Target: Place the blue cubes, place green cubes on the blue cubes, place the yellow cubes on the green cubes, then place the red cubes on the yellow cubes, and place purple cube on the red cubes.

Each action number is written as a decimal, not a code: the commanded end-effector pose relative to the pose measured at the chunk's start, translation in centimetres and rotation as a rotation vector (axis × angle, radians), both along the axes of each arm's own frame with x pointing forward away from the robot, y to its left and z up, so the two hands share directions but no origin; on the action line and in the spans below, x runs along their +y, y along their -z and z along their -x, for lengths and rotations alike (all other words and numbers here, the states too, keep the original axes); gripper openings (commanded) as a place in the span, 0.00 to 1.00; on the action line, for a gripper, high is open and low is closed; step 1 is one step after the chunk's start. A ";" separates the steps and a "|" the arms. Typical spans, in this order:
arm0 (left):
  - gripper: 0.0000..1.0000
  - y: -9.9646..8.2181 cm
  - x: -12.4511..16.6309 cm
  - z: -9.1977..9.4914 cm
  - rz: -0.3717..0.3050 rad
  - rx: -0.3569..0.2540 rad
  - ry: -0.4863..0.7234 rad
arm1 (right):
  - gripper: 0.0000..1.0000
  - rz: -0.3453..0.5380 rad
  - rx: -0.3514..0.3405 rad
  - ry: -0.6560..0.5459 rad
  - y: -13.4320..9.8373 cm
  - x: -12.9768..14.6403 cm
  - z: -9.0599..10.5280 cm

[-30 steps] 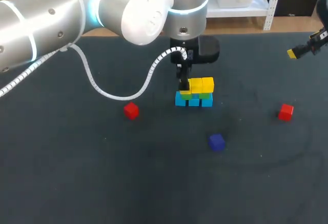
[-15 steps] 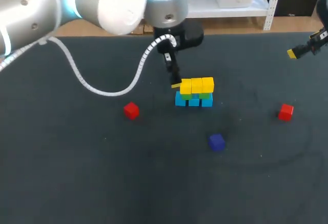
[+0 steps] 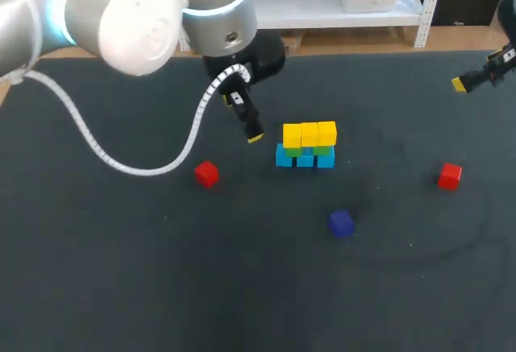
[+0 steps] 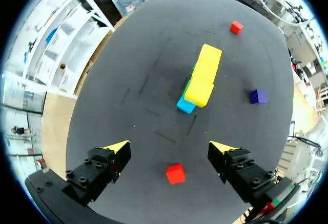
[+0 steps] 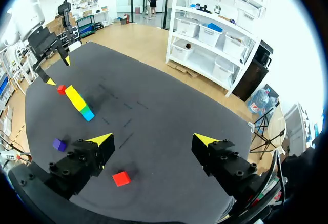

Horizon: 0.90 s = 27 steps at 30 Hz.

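Stack: yellow cubes [image 3: 310,134] on green cubes [image 3: 322,151] on blue cubes [image 3: 285,157], mid-table.
Loose cubes: left red cube [image 3: 206,173], right red cube [image 3: 449,176] and purple cube [image 3: 340,223], each alone on the table [image 3: 121,271].
Left gripper [image 4: 169,147]: fingers spread wide, empty, near the stack.
Right gripper [image 5: 152,140]: fingers spread wide, empty, well apart from the stack.

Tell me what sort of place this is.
Likely a robotics lab workbench: the left gripper and right gripper of two arms at a dark table, with a layered cube stack and a loose purple cube.
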<state>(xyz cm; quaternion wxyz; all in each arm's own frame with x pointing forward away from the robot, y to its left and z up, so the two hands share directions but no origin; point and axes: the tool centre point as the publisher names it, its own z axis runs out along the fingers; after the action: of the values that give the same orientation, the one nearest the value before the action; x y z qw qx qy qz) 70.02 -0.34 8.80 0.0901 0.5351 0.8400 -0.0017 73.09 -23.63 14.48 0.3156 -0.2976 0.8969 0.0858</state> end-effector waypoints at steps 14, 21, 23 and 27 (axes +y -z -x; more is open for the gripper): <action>1.00 3.8 4.1 3.7 0.018 0.071 -0.131 | 1.00 0.001 0.001 0.001 -0.1 0.0 0.1; 1.00 5.4 5.6 4.1 -0.025 0.086 -0.171 | 1.00 0.001 0.001 0.001 -0.1 0.0 0.1; 1.00 5.9 5.8 4.3 -0.025 0.103 -0.183 | 1.00 0.001 0.001 0.001 -0.1 0.0 0.1; 1.00 6.9 6.1 4.4 -0.031 0.121 -0.182 | 1.00 0.001 0.001 0.001 -0.1 0.0 0.1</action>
<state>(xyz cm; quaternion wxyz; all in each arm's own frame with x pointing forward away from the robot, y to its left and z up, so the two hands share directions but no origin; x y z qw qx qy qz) 65.30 5.63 2.54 0.0321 0.4564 0.8892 -0.0108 73.09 -23.62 14.49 0.3156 -0.2976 0.8969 0.0858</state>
